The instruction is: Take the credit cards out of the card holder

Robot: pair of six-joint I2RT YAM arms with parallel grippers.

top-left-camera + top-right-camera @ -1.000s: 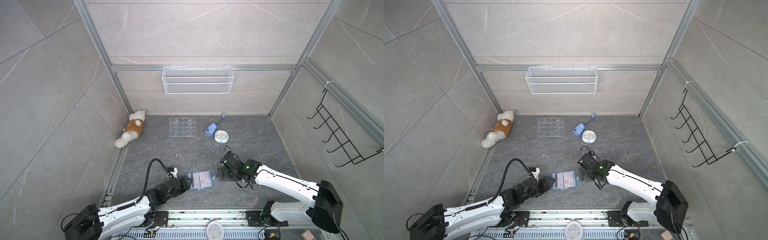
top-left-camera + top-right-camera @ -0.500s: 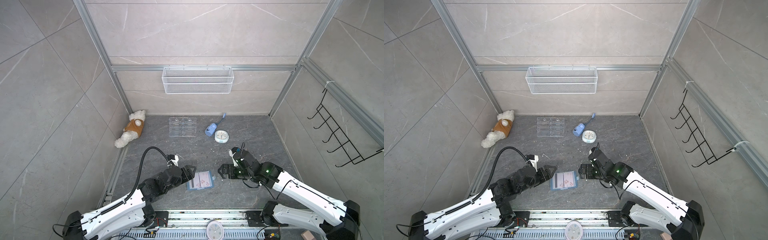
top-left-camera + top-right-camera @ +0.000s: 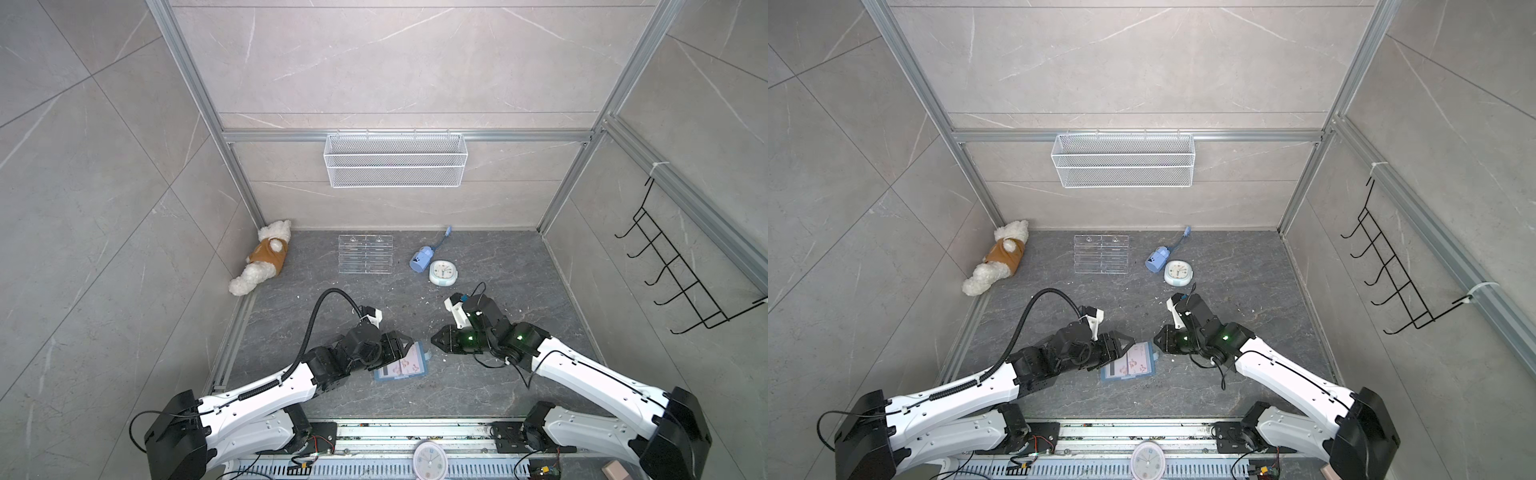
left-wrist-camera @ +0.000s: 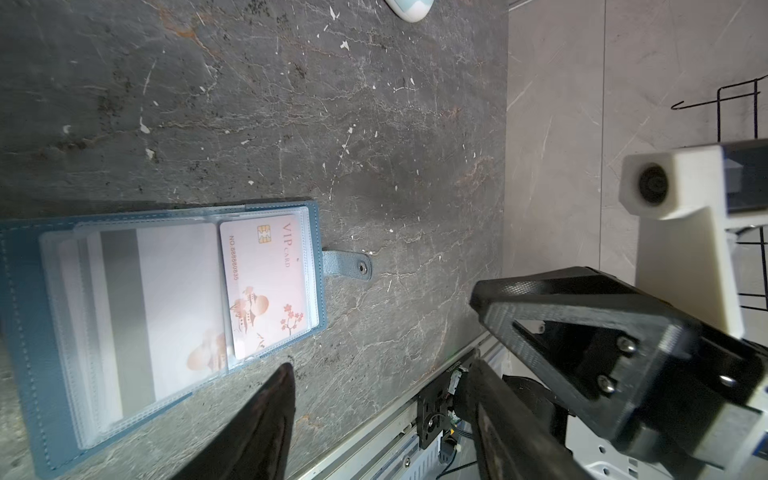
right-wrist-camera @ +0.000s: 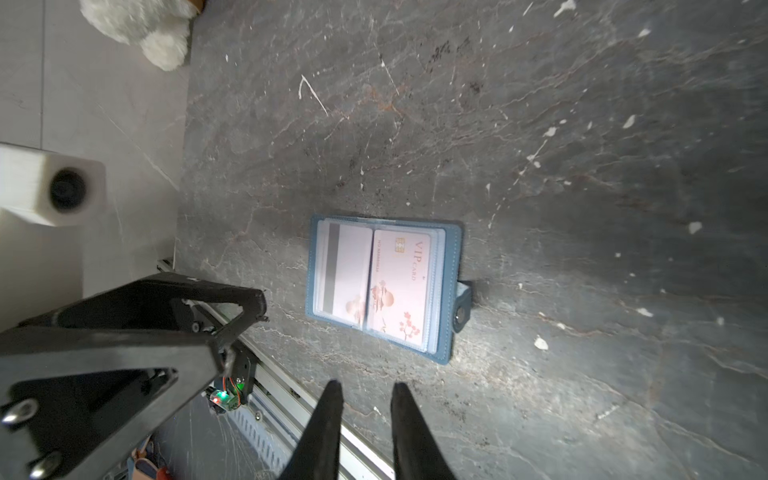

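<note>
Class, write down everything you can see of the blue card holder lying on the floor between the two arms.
The card holder is a dusty-blue, leather-look wallet with stitched edges, lying open and flat on the dark stone-look floor. Its clear plastic sleeves hold pale pink credit cards: a VIP card showing a chip and floral marks, and beside it a striped card showing its dark band. A snap tab sticks out from one side. Nothing visibly grips it.

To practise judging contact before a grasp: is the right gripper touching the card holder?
Apart. The right wrist view shows a strip of floor between the fingers of the right gripper and the card holder.
</note>
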